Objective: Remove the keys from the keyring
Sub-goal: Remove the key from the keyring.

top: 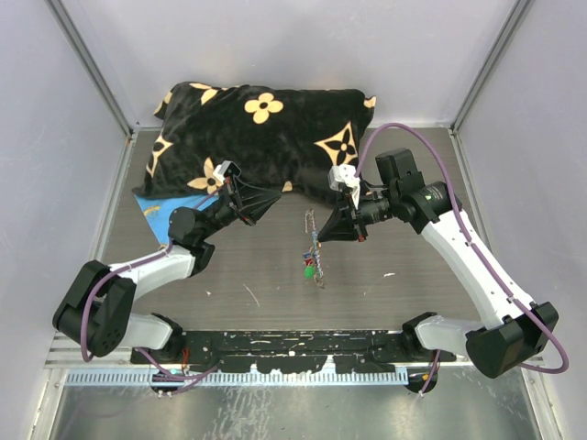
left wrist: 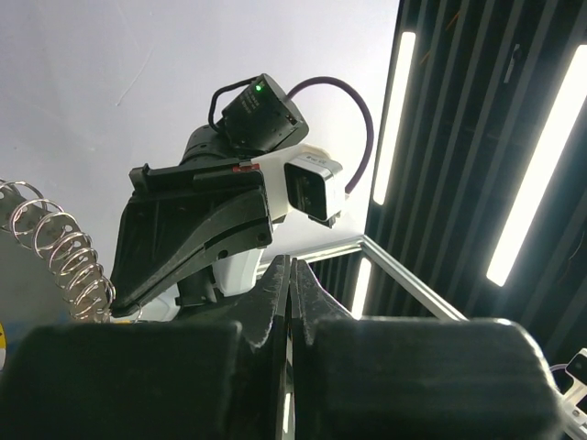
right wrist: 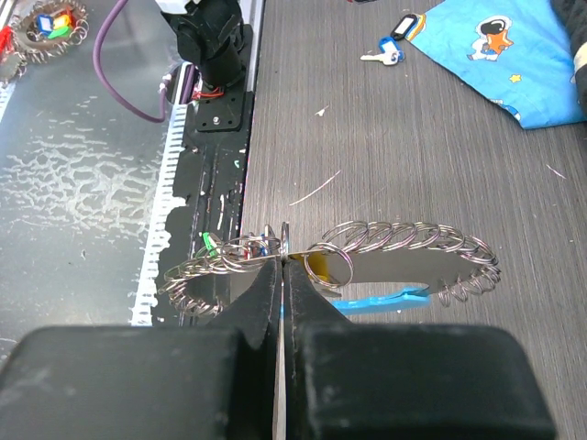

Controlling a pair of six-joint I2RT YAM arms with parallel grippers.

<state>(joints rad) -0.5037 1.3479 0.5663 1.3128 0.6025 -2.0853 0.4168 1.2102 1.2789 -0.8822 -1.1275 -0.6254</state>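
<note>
The keyring (top: 314,240) is a grey chain of small wire rings, stretched out over the middle of the table. In the right wrist view the keyring (right wrist: 413,238) loops round, with a light-blue curved section (right wrist: 381,300) on its near side. Tiny keys (top: 311,269) with green and red heads bunch at its near end; a green head (right wrist: 208,244) and a yellow one (right wrist: 323,267) show among the rings. My right gripper (right wrist: 284,261) is shut on one ring of the chain. My left gripper (left wrist: 291,266) points upward, shut, with nothing between its fingers, and is apart from the chain (left wrist: 55,247).
A black pillow (top: 266,137) with yellow flowers fills the back of the table. A blue printed sheet (right wrist: 500,46) lies at the left under it. A loose blue-headed key (right wrist: 390,50) lies near the sheet. Another bunch of rings and coloured keys (right wrist: 50,23) sits off the table's front edge.
</note>
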